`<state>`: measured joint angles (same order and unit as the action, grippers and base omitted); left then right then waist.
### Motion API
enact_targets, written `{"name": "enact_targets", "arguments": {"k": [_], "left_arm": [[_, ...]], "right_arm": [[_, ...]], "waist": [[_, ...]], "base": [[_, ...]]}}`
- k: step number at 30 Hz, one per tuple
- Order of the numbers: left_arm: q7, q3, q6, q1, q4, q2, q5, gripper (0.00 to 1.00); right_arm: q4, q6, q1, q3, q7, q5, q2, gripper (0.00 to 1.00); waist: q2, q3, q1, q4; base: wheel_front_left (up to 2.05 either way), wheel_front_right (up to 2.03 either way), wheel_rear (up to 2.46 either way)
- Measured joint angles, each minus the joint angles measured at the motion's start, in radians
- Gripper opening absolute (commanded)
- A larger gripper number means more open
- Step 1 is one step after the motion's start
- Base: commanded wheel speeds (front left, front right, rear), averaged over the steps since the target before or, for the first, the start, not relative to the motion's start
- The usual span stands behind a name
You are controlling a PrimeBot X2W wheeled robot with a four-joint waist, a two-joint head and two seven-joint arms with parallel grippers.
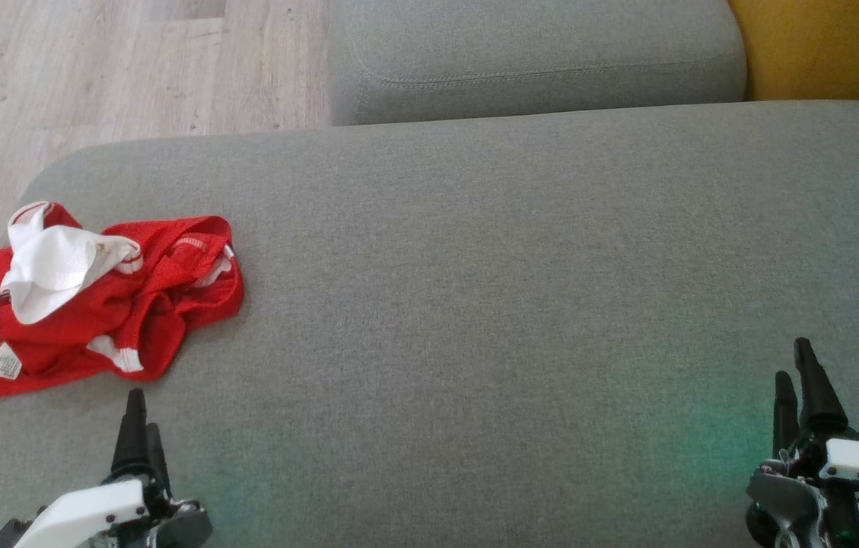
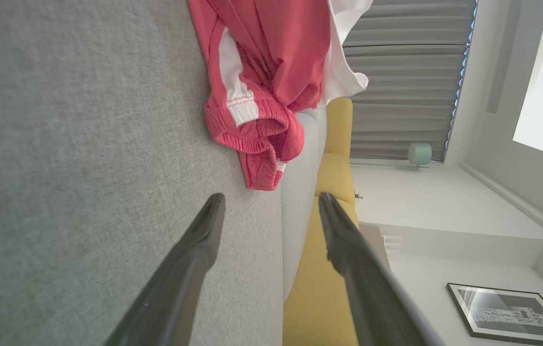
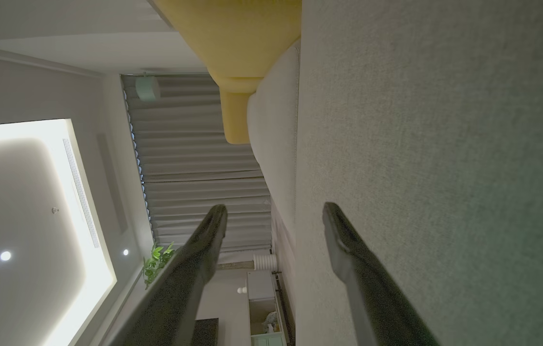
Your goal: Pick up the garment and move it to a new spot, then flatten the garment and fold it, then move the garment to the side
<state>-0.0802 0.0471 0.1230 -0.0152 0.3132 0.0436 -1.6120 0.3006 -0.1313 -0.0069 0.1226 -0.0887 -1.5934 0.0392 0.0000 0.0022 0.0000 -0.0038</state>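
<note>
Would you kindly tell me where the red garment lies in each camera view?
Head view: red garment at left on the grey sofa, ahead of the left gripper.
Left wrist view: top centre, ahead of that gripper.
Right wrist view: grey sofa at right.
Shared landmark: yellow cushion.

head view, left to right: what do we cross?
red garment → far grey cushion → right gripper. Left gripper is left out: it sits below the garment's span, so its place in the order is unclear.
</note>
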Motion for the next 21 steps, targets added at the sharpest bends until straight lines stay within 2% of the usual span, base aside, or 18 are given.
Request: {"name": "enact_targets", "arguments": {"k": [5, 21], "left_arm": [[0.012, -0.015, 0.000, 0.000, -0.013, 0.000, 0.053, 1.00], [0.056, -0.057, 0.000, -0.001, -0.066, 0.007, 0.326, 1.00]], "right_arm": [[-0.010, 0.000, 0.000, -0.009, 0.015, 0.035, 0.003, 1.00], [-0.080, 0.000, 0.002, -0.019, 0.051, 0.284, 0.012, 1.00]], "waist": [[0.0000, 0.000, 0.0000, -0.002], [0.0000, -0.002, 0.0000, -0.019]], "base": [[0.00, 0.00, 0.00], [0.00, 0.00, 0.00]]}}
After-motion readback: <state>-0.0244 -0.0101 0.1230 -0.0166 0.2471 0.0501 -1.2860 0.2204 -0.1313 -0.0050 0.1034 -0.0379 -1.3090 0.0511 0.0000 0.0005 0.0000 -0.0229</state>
